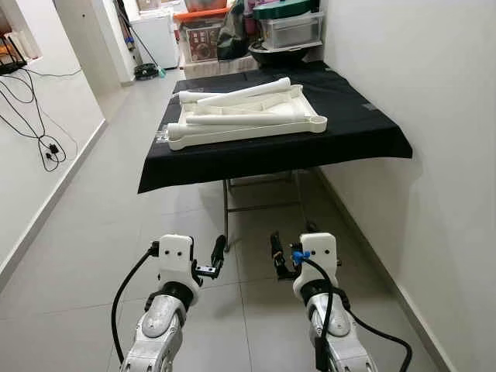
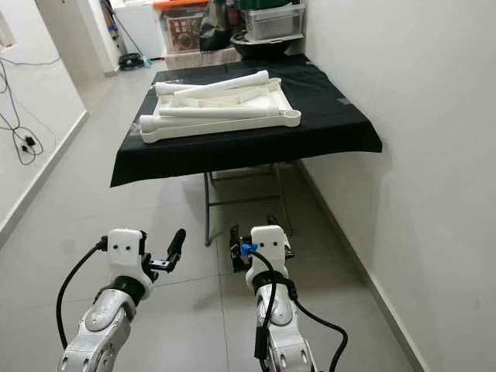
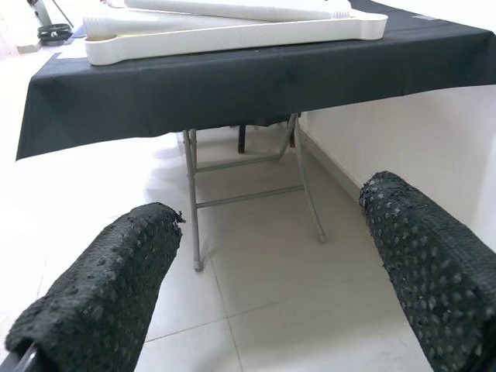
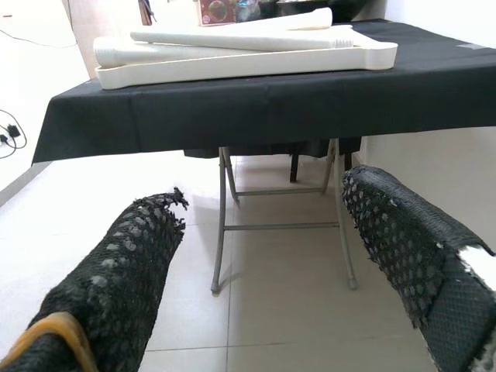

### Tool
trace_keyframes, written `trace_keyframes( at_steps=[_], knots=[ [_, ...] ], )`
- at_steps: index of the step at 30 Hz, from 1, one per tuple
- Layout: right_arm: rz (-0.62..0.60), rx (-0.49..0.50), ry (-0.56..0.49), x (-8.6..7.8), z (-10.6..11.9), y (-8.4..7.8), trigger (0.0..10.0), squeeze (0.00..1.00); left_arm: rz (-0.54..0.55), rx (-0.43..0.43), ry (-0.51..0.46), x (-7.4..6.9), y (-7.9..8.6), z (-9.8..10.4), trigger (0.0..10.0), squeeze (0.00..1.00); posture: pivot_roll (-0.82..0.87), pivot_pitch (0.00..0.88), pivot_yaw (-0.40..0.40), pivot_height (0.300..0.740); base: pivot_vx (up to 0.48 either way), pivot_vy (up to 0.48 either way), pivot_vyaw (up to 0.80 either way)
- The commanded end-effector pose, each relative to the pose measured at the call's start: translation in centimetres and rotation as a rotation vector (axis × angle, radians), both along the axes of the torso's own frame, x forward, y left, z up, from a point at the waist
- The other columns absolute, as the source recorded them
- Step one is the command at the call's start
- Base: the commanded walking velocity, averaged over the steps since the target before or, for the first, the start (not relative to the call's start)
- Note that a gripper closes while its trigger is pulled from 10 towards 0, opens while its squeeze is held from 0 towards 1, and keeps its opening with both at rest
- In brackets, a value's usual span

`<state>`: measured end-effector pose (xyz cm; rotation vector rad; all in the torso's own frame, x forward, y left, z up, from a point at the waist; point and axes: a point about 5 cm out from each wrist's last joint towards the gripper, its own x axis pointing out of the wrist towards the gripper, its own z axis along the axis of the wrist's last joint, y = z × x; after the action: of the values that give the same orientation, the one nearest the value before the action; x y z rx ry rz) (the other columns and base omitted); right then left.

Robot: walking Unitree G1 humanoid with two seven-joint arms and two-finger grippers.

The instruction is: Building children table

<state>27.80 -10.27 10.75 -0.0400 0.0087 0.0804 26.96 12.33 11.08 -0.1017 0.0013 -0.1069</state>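
Ahead: white table parts (image 1: 244, 116) on black-draped table (image 1: 356, 132) | left gripper (image 1: 219, 252), right gripper (image 1: 274, 249) low, both spread apart

White tabletop (image 1: 256, 128) inverted, legs (image 1: 242, 94) loose inside.

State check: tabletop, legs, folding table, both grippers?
Tabletop: lying flat on the black cloth, no legs fitted.
Legs: loose, lying on the tabletop.
Folding table: unfolded, standing by the wall.
Left gripper: open, empty, short of the table.
Right gripper: open, empty, short of the table.
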Motion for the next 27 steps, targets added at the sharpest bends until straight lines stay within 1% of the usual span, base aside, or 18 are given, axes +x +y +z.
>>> trace_keyframes(
  at_steps=[1,10,12,14,16,19,20,27],
  knots=[
    [0.024,-0.003,0.003,-0.3,0.0,0.8,10.0,0.0,0.008,0.005,0.022,-0.2,0.2,-0.4,10.0,0.0,0.0,0.0,0.096,0.74,0.0,0.0,0.0],
    [0.023,-0.005,0.005,-0.3,0.0,0.7,10.0,0.0,-0.014,0.006,0.024,0.0,0.0,-0.5,10.0,0.0,-0.02,0.0,0.094,0.74,0.246,0.0,0.0],
    [0.023,-0.007,0.005,-0.2,0.0,0.6,10.0,0.0,-0.06,0.014,0.019,0.0,-0.7,-0.5,10.0,0.0,-0.02,0.0,0.091,0.74,0.0,0.0,0.0],
    [0.023,-0.007,0.005,-0.2,0.0,0.6,10.0,0.0,-0.06,0.014,0.019,0.0,-0.7,-0.5,10.0,0.0,-0.02,0.0,0.091,0.74,0.0,0.0,0.0],
    [0.024,-0.013,0.005,-0.1,-0.1,0.3,10.0,0.0,-0.093,0.024,0.014,0.1,-1.4,-0.4,10.0,0.0,-0.03,0.0,0.069,0.74,0.0,0.0,0.0],
    [0.027,-0.019,0.006,0.0,-0.1,0.1,10.0,0.0,-0.116,0.028,0.002,0.2,-1.9,-0.3,10.0,0.0,-0.03,0.0,0.059,0.74,0.247,0.0,0.0],
    [0.033,-0.026,0.004,0.1,0.0,-0.1,10.0,0.0,-0.129,0.035,-0.008,0.2,-2.4,-0.2,10.0,0.0,-0.03,0.0,0.044,0.74,0.266,0.0,0.0],
    [0.057,-0.022,-0.017,0.3,0.2,-0.1,10.0,0.0,-0.112,0.038,-0.012,0.3,-2.5,-0.2,10.0,0.0,-0.03,0.0,0.032,0.74,0.271,0.0,0.0]
  ],
)
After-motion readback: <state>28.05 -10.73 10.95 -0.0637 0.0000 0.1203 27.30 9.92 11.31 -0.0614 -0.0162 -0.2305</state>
